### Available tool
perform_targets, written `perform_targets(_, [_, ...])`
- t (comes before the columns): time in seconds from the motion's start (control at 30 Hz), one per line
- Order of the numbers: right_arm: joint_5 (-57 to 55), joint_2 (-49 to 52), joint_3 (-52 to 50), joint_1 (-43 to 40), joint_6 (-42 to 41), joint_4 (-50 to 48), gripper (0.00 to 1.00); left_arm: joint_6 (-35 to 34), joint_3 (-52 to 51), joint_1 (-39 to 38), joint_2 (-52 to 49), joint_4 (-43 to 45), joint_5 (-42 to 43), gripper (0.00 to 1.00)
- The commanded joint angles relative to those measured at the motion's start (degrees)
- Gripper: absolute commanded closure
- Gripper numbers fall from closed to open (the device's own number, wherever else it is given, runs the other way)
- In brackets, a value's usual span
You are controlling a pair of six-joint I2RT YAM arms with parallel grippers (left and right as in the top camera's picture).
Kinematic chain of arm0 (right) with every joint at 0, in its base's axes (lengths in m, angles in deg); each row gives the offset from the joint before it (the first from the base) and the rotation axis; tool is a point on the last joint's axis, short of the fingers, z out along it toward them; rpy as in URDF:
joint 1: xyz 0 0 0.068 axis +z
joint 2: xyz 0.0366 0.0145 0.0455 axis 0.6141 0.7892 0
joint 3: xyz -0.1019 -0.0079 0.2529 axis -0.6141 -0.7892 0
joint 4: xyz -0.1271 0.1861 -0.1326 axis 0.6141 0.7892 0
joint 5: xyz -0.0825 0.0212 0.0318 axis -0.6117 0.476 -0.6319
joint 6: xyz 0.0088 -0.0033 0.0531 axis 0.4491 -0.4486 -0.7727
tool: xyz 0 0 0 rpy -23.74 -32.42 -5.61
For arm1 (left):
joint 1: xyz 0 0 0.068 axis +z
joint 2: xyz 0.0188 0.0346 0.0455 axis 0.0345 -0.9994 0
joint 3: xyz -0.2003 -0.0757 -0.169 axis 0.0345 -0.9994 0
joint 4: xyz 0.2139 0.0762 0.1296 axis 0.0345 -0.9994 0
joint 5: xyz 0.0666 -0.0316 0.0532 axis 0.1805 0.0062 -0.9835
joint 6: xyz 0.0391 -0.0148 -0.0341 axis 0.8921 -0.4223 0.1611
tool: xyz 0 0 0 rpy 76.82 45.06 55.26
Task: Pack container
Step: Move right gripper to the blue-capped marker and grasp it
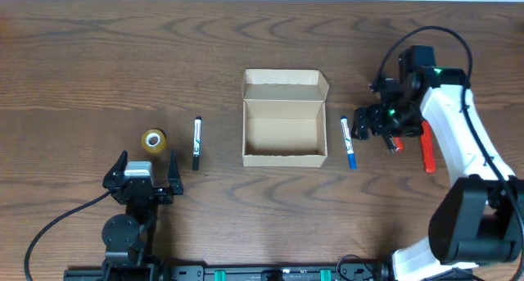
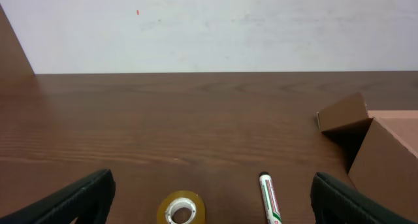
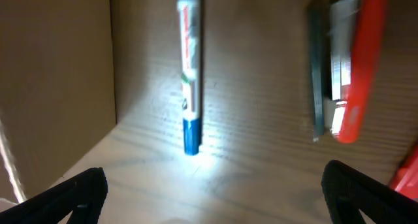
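Open cardboard box [image 1: 282,135] mid-table, bare floor inside. Blue marker [image 1: 350,143] at its 3 o'clock, black marker [image 1: 196,143] + tape [image 1: 153,140] at 9. Wood table [image 1: 82,68], white wall [image 2: 209,28]. Left gripper [image 1: 147,160] and right gripper [image 1: 359,125] both released.

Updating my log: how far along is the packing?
Done: nothing; the box stands open and empty. In hand: nothing held; the right jaws hang open near the blue marker. Left: blue marker and black marker both lie outside the box, unpacked.

The overhead view is evenly lit and sharp. The right wrist view is dim and blurred, with white glare on the worktop [image 3: 261,175] by the blue marker [image 3: 189,74].
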Motion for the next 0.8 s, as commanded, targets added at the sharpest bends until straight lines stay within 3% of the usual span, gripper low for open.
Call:
perform_targets(0.0, [-0.87, 2.93, 0.92, 2.1, 1.92, 1.2, 0.01, -0.63, -1.29, 0.22, 0.37, -2.08, 0.17, 0.05])
perform_targets(0.77, [-1.22, 15.06, 0.9, 5.33, 1.9, -5.22, 0.01, -0.63, -1.29, 0.22, 0.37, -2.05, 0.2, 0.05])
